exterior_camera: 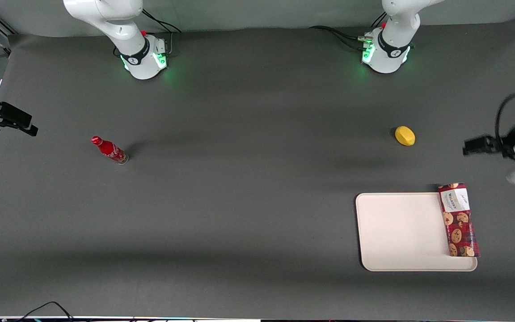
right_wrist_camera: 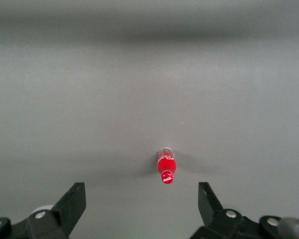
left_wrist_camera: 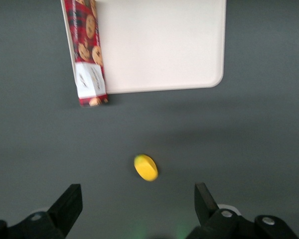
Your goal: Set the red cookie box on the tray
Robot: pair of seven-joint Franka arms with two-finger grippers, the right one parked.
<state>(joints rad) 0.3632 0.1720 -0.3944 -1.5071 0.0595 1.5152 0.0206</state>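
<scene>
The red cookie box (exterior_camera: 458,219) lies flat along the tray's (exterior_camera: 400,232) short edge at the working arm's end of the table. Its white-label end pokes a little past the tray's rim, away from the front camera. In the left wrist view the red cookie box (left_wrist_camera: 84,50) rests along one side of the cream tray (left_wrist_camera: 159,45). My left gripper (exterior_camera: 470,146) hangs in the air apart from the box, farther from the front camera than the tray. The gripper (left_wrist_camera: 137,199) is open and holds nothing.
A yellow lemon-like object (exterior_camera: 405,136) sits on the dark table farther from the front camera than the tray, and the lemon (left_wrist_camera: 146,167) lies below my open fingers. A small red bottle (exterior_camera: 109,150) stands toward the parked arm's end.
</scene>
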